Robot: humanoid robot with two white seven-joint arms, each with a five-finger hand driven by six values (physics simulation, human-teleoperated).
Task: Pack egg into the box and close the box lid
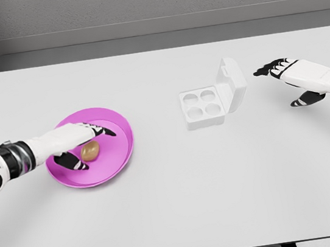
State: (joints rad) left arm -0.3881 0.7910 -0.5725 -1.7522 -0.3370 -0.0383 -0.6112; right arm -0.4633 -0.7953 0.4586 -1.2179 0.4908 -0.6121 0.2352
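A brown egg lies on a magenta plate at the table's left. My left hand hovers over the plate with fingers spread on either side of the egg, thumb below and fingers above, not closed on it. A white egg box with four empty cups sits right of centre. Its lid stands open, tilted up on the right side. My right hand floats to the right of the lid, apart from it, fingers stretched out and holding nothing.
The white table spreads wide in front and between plate and box. A grey wall runs behind the table's far edge.
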